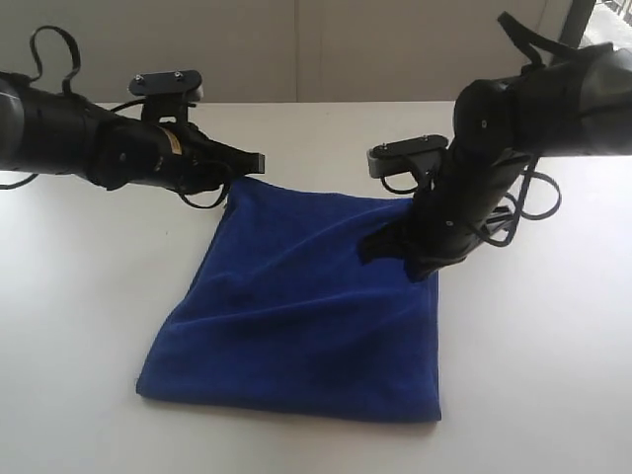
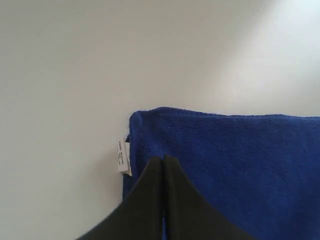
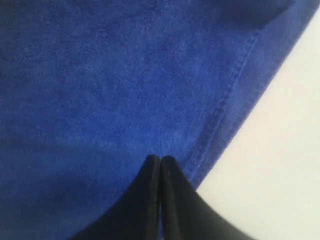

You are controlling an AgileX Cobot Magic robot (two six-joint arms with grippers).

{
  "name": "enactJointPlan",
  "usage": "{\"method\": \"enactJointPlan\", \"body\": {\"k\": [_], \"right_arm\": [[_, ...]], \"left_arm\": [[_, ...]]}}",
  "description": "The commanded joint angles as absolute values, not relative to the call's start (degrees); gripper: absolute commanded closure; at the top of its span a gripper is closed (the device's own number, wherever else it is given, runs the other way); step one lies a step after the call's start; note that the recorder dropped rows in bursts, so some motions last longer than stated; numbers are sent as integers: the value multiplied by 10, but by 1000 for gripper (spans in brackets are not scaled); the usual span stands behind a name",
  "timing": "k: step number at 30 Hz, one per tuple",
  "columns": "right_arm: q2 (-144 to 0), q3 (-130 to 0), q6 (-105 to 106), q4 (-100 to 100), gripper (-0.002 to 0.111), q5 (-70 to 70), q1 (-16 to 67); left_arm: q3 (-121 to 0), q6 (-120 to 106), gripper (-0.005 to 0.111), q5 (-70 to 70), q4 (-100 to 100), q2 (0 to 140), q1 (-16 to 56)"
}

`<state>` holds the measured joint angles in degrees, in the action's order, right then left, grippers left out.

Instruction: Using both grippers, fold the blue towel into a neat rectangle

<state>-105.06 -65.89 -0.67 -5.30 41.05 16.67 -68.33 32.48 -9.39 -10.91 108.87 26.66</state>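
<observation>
On plain white tabletop point(image 1: 79, 316), deep royal-blue plush towel point(image 1: 296, 316) was laid, slightly rumpled; pale wall point(image 1: 326, 49) was seen behind. Over far corner by small white tag point(image 2: 123, 157), left black pincer gripper point(image 2: 164, 160) was closed. Right black pincer gripper point(image 3: 160, 159) was closed near hemmed edge. Cloth pinch could not be told.

The small white tag point(image 2: 123, 159) at the towel's point(image 2: 225, 170) edge seems to carry tiny print, too blurred to read.

i can't read the print on the white tag point(image 2: 123, 158); it's too small. the blue towel point(image 3: 100, 90) runs off the right wrist view's edges. whether any cloth is caught between the tips of the left gripper point(image 2: 164, 159) or the right gripper point(image 3: 160, 159), i can't tell.
</observation>
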Motion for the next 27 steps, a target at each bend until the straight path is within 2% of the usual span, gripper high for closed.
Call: {"method": "enactJointPlan", "body": {"k": [1,14,20,27], "right_arm": [[-1041,-631,13,-67,108,407,186],[-1041,-605,15,-79,108,447,196],[-1041,-605,71,-146,108,448,198],[-1051,-585,73,-134,108,452,199]], "left_arm": [[-711,335,104,-97,-108,1128,271],[-763,353,104,-126,-108,1217,271],[-781,355,104,-123,-110,1239,271],[-781,345,104,-99,-111,1252,270]]}}
